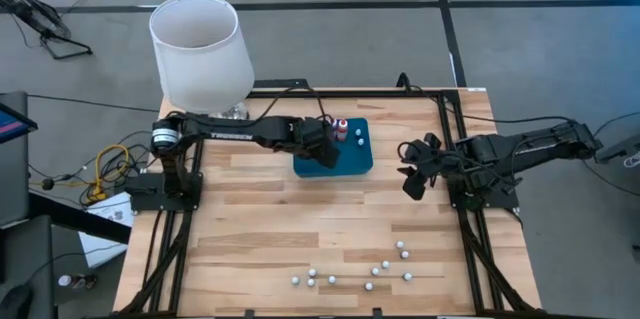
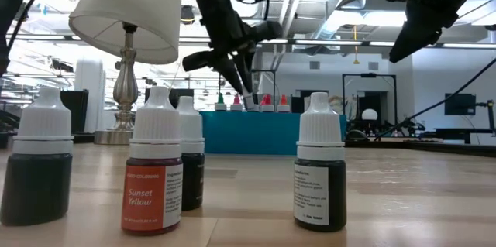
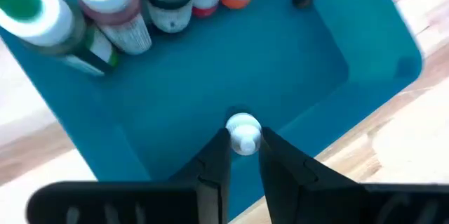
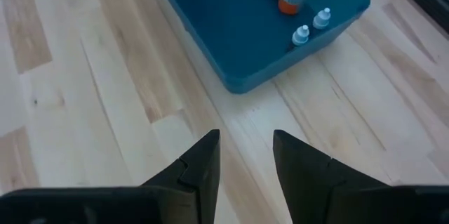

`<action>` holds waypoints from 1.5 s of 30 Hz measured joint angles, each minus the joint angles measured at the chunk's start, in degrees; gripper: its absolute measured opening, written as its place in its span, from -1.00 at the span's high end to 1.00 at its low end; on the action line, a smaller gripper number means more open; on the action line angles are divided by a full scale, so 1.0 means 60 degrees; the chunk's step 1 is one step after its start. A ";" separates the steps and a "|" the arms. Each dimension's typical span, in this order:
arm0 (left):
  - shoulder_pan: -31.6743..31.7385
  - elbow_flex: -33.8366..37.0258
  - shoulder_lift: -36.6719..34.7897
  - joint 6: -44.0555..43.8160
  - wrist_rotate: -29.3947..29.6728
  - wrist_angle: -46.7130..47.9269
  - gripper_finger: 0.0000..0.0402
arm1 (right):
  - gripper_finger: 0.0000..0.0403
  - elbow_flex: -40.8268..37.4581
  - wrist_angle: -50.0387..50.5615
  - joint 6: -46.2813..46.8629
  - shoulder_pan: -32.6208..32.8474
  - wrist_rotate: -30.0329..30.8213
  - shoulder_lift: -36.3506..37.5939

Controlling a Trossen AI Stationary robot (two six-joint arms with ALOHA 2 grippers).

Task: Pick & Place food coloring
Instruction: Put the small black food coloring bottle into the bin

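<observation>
Wooden slat table (image 1: 330, 219) is filling the high view, with a white lampshade (image 1: 198, 49) off its far left corner. Landmark is the teal tray (image 1: 352, 162), sitting near the table's far middle. Left gripper (image 1: 325, 144) is hanging over the tray's left half, right beside the row of colored bottles (image 1: 341, 129) standing along the tray's far edge. Right gripper (image 1: 412, 171) is waiting to the right of the tray, well apart from it. Loose white-capped bottles (image 1: 370, 271) are lying scattered along the near edge, far from the tray.

Low view: four bottles are standing up close, one labelled Sunset Yellow (image 2: 153, 162); tray is sitting behind them with the left arm coming down over it.

Left wrist view: fingers (image 3: 214, 164) are narrowed onto a small white-capped bottle (image 3: 243, 133), pinching it by the cap over the tray floor.

Right wrist view: right fingers (image 4: 200, 164) are standing apart, holding nothing, over bare wood just beside the tray's corner.

Judgement: this looks like placement into the tray. To do it well: keeping the bottle vertical, lowering until its base seats on the tray floor, staying clear of the row so nothing tips, then opening and lifting straight up. A cap grip is shallow, so going slow is advisable.
</observation>
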State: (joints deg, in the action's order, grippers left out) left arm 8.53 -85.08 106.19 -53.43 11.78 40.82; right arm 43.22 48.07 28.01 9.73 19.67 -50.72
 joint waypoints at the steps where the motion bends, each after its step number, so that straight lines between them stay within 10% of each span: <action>1: 0.0005 0.0000 0.0045 -0.0058 -0.0030 0.0073 0.75 | 0.39 0.0000 0.0027 0.0000 -0.0018 -0.0002 -0.0008; 45: 0.0890 -0.0004 0.0456 0.2099 0.0000 0.1645 0.75 | 0.39 -0.0004 -0.0102 0.0271 -0.0025 0.0253 -0.0044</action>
State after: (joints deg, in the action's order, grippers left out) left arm 13.87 -85.10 108.92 -40.83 11.78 50.69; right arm 43.20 47.46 29.64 9.58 21.19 -50.98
